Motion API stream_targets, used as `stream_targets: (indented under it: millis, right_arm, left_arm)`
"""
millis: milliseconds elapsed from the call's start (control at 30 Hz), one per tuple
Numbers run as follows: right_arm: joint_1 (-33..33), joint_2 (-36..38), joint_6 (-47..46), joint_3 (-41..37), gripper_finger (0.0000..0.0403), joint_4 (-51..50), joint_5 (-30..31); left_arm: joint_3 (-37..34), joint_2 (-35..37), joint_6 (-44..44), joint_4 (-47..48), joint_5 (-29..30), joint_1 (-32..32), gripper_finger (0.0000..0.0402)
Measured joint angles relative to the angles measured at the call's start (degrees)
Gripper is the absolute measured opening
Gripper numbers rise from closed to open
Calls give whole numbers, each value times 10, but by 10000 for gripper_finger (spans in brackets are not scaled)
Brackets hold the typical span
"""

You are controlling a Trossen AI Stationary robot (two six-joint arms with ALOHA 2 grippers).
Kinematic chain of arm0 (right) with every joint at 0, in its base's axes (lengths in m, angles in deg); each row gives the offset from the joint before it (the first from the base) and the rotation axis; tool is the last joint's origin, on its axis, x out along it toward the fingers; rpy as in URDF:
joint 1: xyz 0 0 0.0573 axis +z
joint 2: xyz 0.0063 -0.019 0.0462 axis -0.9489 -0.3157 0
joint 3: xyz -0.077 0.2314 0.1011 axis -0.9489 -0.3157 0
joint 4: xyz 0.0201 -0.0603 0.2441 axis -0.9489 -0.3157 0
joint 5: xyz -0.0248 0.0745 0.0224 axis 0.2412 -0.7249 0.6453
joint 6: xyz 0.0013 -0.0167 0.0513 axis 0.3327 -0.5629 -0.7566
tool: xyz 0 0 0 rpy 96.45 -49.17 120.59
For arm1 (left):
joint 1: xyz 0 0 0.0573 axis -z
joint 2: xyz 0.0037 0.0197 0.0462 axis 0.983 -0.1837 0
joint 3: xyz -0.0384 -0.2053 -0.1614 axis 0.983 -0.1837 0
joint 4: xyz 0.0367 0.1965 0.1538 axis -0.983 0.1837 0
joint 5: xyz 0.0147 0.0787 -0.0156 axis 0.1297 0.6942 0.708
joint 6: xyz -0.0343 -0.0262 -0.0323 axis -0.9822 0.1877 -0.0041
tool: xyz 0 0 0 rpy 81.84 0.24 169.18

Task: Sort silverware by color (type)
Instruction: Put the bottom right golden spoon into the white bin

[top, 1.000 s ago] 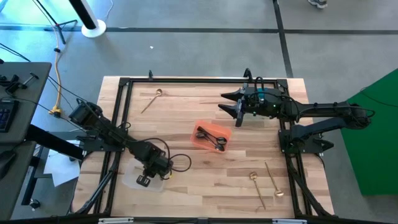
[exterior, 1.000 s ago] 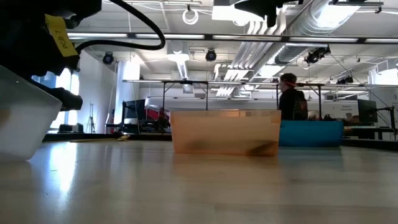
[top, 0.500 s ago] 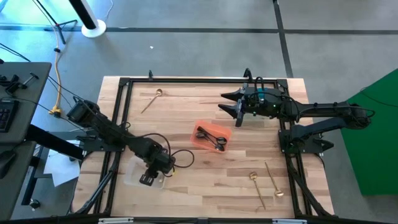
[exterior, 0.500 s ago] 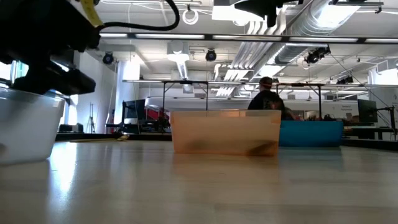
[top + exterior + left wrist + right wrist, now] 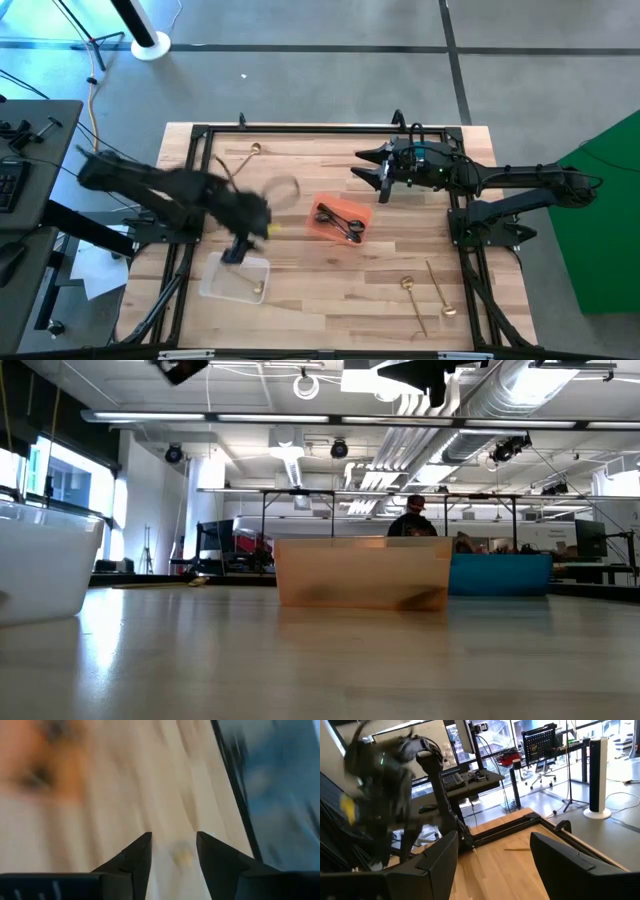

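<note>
My left gripper (image 5: 236, 250) hangs open and blurred above the far end of the clear bin (image 5: 225, 285); in the left wrist view its fingers (image 5: 173, 840) have nothing between them. A gold piece of silverware (image 5: 258, 288) lies in that bin. Black silverware (image 5: 340, 220) lies in the orange bin (image 5: 318, 226) at mid-table. A gold spoon (image 5: 243, 160) lies flat at the far left, and two gold pieces (image 5: 412, 300) (image 5: 438, 286) at the near right. My right gripper (image 5: 375, 172) waits open above the table's far right.
A black frame (image 5: 300, 128) runs along the table's edges. In the low view the clear bin (image 5: 40, 560) stands at the left and the orange bin (image 5: 362, 572) in the middle. A person (image 5: 412, 520) is in the room behind. Bare wood lies between the bins.
My left gripper has risen quickly out of the clear bin and gone toward the table's far edge, tipping less steeply down. A gold piece shows in the bin where the fingers stood. The bin, tilted a second ago, stands level.
</note>
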Motion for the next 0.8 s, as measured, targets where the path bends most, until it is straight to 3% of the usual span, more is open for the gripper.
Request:
stream_targets:
  millis: [133, 400, 567, 800]
  right_arm:
    - [0, 0, 0, 0, 234, 0, 0]
    - [0, 0, 13, 0, 234, 20, -5]
    - [0, 0, 18, 0, 234, 54, -40]
    - [0, 0, 49, 0, 234, 56, -49]
  left_arm:
    - [1, 55, 0, -146, 66, -84, 138]
    - [-2, 68, 60, -356, 43, -223, 128]
    - [-69, 65, 30, -515, -21, -246, 123]
    - [-182, 65, -34, -645, -9, -246, 122]
